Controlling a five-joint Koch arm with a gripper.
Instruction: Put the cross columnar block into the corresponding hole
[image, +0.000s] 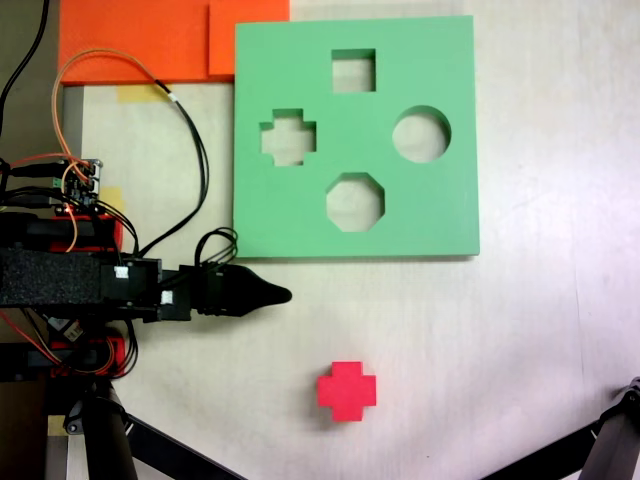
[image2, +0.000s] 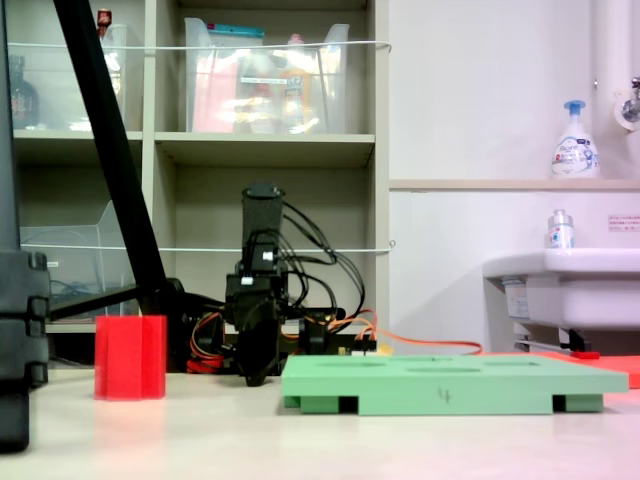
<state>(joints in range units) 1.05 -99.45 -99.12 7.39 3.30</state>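
- Step in hand: the approach; the cross columnar block (image: 347, 390) sits untouched on the table (image: 530, 340).
- The gripper (image: 275, 295) is empty, its jaws pressed together, left of the block in the first exterior view.
- Next: open, reach, grasp, then carry it to the corresponding hole (image: 288, 137) in the green board (image: 420, 215).
- The block is bright red, plus-shaped, upright.

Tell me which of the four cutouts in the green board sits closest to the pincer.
The plus-shaped cutout, on the green board's left side in the first exterior view; the square, round and octagonal cutouts lie farther from the pincer.
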